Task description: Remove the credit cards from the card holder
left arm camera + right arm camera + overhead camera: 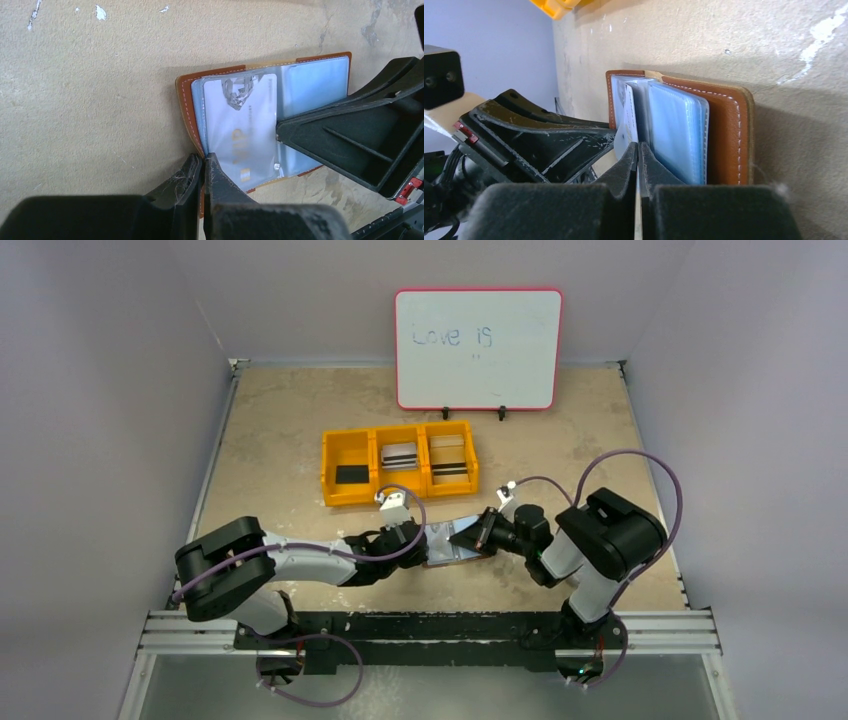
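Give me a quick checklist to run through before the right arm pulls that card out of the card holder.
1. Card holder lying open on the table: ok.
2. Left fingers shut on its leather edge, pinning it: ok.
3. Right fingers shut at the edge of the pale card: ok.
4. Right fingers gripping the card alone, not the clear sleeve too: cannot tell.
5. Yellow bin in view behind the holder, nothing standing between: ok.
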